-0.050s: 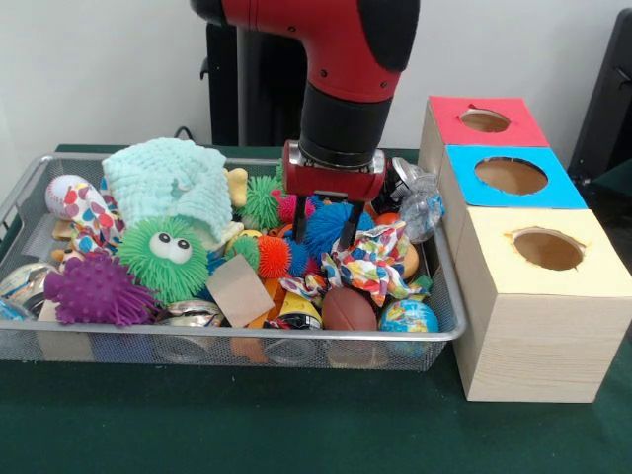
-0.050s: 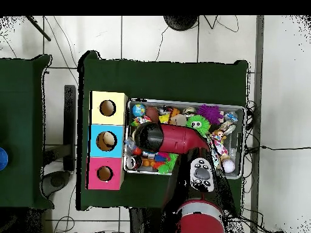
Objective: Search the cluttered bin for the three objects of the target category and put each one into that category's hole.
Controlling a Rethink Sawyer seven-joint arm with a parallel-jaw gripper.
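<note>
The wire-mesh bin (image 1: 446, 296) of cluttered toys sits left of the three wooden boxes with round holes (image 1: 538, 252). Inside it, the blue spiky ball (image 1: 324, 225) lies directly between the gripper (image 1: 323, 237)'s spread fingers, not yet pinched.

A low, close camera faces the wire bin (image 1: 449, 331) across the green table (image 1: 296, 425), the three holed boxes (image 1: 538, 296) just right of it. A second camera, far higher, looks straight down on the same bin (image 2: 238, 109), boxes (image 2: 108, 141) now on its left, with surrounding floor (image 2: 282, 79). Both share bin, boxes, table.
</note>
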